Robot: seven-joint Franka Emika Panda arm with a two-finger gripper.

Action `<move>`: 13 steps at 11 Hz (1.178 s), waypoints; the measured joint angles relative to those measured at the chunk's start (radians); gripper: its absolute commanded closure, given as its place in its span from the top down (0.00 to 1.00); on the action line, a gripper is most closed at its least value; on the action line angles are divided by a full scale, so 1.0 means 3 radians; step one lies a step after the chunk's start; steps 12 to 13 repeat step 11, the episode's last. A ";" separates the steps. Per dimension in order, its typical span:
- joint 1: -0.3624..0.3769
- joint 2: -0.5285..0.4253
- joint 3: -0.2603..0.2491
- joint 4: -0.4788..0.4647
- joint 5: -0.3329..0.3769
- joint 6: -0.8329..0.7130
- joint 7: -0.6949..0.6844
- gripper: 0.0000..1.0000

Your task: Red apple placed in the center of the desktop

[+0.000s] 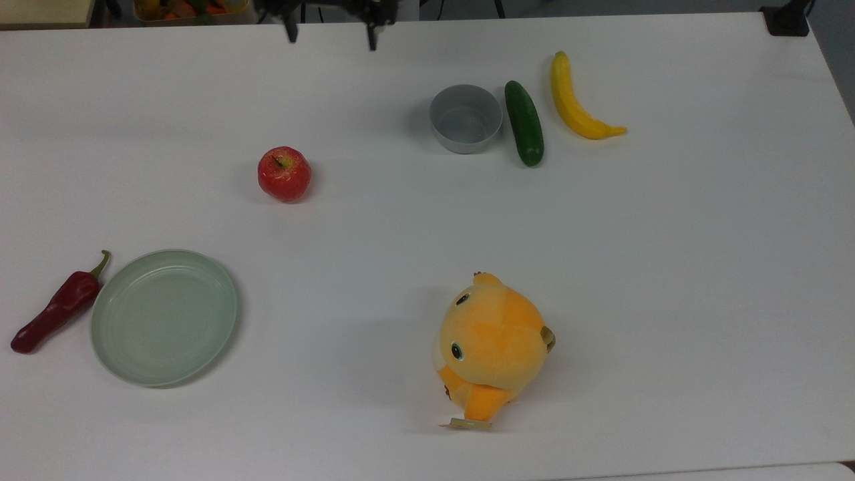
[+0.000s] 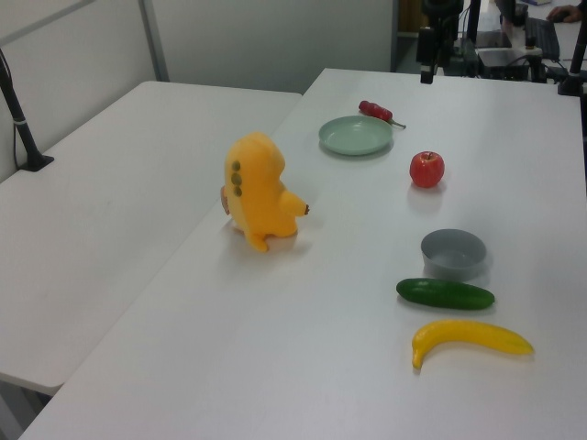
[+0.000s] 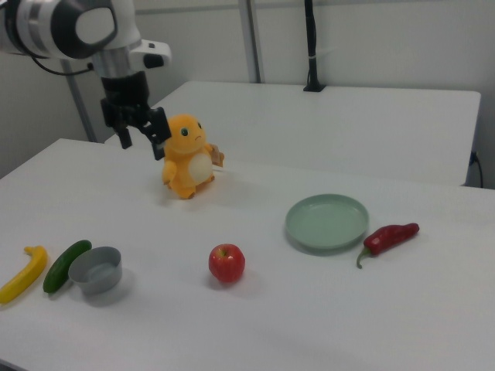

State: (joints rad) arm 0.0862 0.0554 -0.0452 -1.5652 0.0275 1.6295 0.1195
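Note:
The red apple (image 1: pixel 284 174) (image 2: pixel 426 170) (image 3: pixel 227 263) rests alone on the white desktop (image 1: pixel 401 227) (image 3: pixel 309 317), left of the middle in the top view, stem dimple up. My gripper (image 1: pixel 331 32) (image 3: pixel 144 142) hangs open and empty well above the table. In the top view its two dark fingertips (image 1: pixel 290 33) poke in at the upper edge, far behind the apple and slightly to its right. In the right view the gripper hovers in front of the plush toy, up and to the left of the apple.
A grey cup (image 1: pixel 465 118), a cucumber (image 1: pixel 524 131) and a banana (image 1: pixel 574 100) lie at the top view's upper right. An orange plush toy (image 1: pixel 491 347) sits lower middle. A pale-green plate (image 1: pixel 164 317) and a dark-red chili (image 1: pixel 57 307) lie lower left.

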 measured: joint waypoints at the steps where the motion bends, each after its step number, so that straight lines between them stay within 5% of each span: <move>1: 0.0000 -0.0068 0.0054 0.0001 0.0043 -0.0067 0.0068 1.00; 5: 0.0017 -0.0232 0.0201 -0.0026 0.0073 -0.0117 0.0091 1.00; 13: 0.0025 -0.0222 0.0152 -0.0148 0.0073 0.0278 -0.0283 1.00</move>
